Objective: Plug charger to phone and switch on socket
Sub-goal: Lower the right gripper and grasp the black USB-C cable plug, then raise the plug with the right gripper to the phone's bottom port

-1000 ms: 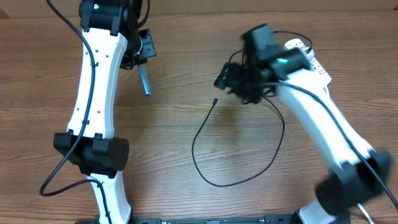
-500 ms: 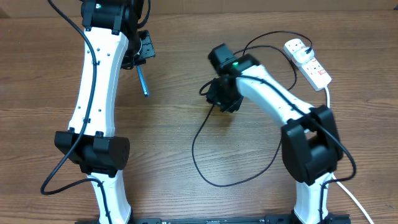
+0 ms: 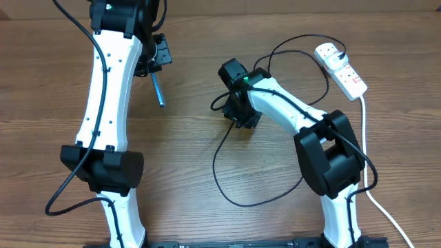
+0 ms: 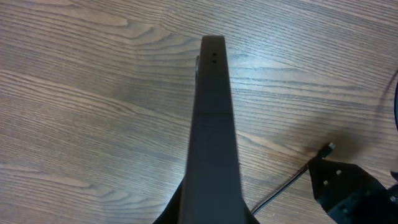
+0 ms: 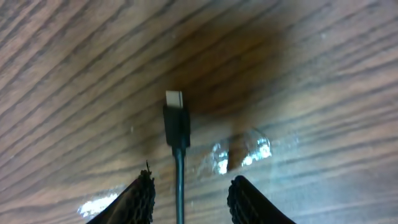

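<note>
1. Left hand (image 3: 156, 69): far left of the wooden worktop (image 3: 55, 103), clamped on the phone (image 3: 159, 89). The phone is raised and seen edge-on as a slim dark bar in the left wrist view.
2. Right hand (image 5: 194, 193): mid-worktop, low over the wood, fingers (image 5: 142, 194) apart on either side of the charger (image 3: 213, 165). Neither finger touches the cable.
3. Connector tip (image 5: 176, 118): flat on the worktop just beyond the fingers.
4. Charger cable: a wide loop on the near side, then running far-right to the white plug (image 3: 329, 51).
5. Socket (image 3: 342, 69): far right, plug seated in its far end, white lead (image 3: 364, 114) trailing toward the near side.
</note>
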You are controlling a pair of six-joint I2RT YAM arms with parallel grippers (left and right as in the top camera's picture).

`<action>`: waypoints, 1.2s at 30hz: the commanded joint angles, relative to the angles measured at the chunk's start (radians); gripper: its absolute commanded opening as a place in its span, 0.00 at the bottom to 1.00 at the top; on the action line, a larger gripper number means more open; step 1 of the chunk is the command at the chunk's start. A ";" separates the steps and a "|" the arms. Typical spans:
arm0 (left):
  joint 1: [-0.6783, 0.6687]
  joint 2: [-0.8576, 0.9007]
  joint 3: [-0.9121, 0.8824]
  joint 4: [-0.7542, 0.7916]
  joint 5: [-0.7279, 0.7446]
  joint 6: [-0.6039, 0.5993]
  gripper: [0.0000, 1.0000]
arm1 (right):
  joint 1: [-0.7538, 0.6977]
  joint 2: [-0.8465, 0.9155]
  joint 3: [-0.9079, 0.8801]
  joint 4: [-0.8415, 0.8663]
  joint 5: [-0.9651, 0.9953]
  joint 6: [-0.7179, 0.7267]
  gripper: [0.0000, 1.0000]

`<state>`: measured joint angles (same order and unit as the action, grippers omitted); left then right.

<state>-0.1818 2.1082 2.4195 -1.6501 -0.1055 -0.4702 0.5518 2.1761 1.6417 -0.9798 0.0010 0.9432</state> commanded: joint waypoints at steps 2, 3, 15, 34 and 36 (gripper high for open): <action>-0.002 -0.004 0.004 0.003 0.002 -0.016 0.04 | 0.011 0.029 0.020 0.025 0.028 -0.008 0.37; -0.002 -0.004 0.004 0.003 0.002 -0.016 0.04 | 0.012 0.039 0.020 0.025 0.031 -0.008 0.36; -0.002 -0.004 0.004 0.007 0.010 -0.016 0.04 | 0.012 0.068 0.020 -0.002 0.061 -0.035 0.15; 0.004 -0.005 0.005 0.117 0.278 0.121 0.04 | -0.029 -0.061 0.050 0.006 -0.203 -0.200 0.04; 0.024 -0.009 0.005 0.163 0.405 0.160 0.04 | -0.031 -0.122 0.050 0.001 -0.248 -0.257 0.04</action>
<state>-0.1806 2.1082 2.4195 -1.5269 0.0731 -0.4103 0.5320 2.1944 1.6569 -0.9802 -0.1394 0.7959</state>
